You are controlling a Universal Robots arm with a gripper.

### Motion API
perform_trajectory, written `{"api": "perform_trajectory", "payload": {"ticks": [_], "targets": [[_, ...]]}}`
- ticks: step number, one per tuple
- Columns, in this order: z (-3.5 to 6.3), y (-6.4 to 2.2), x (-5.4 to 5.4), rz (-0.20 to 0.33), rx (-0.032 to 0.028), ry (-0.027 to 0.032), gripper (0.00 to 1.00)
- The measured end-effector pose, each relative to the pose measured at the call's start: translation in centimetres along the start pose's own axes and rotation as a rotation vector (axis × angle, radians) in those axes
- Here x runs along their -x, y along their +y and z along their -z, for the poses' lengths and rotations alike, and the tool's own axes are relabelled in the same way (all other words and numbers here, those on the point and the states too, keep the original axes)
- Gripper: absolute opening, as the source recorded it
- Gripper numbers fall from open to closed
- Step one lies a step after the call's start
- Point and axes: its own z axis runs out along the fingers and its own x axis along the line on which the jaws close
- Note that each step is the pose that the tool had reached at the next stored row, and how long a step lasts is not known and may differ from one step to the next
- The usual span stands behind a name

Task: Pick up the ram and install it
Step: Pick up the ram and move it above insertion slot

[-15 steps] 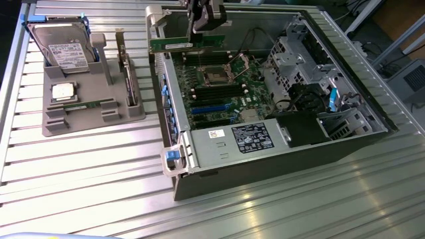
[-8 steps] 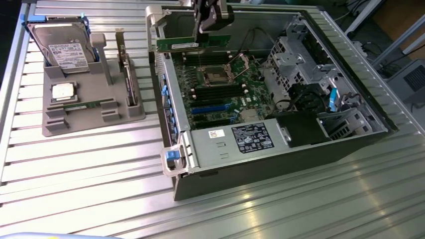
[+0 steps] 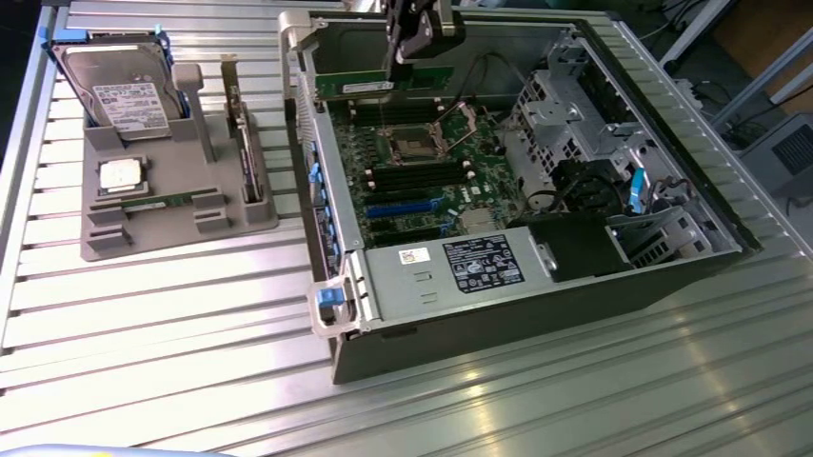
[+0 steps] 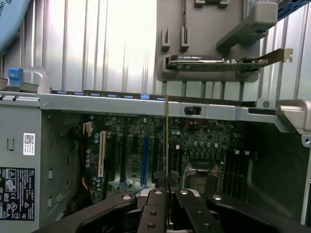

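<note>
End effector (image 4: 167, 184) clamped on ram (image 3: 368, 86), over mobo (image 3: 432, 171) in PC case (image 3: 508, 319).

We see the ram (image 3: 376, 86), a long, narrow, thin green circuit-board stick with a small white label near its middle. It is pinched at its upper long edge between the black fingers of the gripper (image 3: 404, 65). It stands on edge with its long side level and its labelled face turned towards the exterior view. It hangs in the open grey computer case (image 3: 327, 171), at the corner on the exterior view's far left, one end close to the case wall, above the dark slots of the green motherboard (image 3: 432, 167). In the wrist view the ram (image 4: 166, 141) shows edge-on, a thin straight line running out from the gripper (image 4: 166, 183). Whether it touches a slot we cannot tell.
</note>
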Motion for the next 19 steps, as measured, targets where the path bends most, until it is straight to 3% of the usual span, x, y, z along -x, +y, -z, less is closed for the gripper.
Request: {"api": "perform_trajectory", "payload": {"ticks": [6,13,19], "targets": [[0.01,-0.99,-0.1,0.000,0.0001,0.0001,0.12],[0.01,-2.96,-0.2,0.001,0.0001,0.0000,0.12],[0.01,-3.76,-0.3,0.002,0.0001,0.0000,0.12]]}}
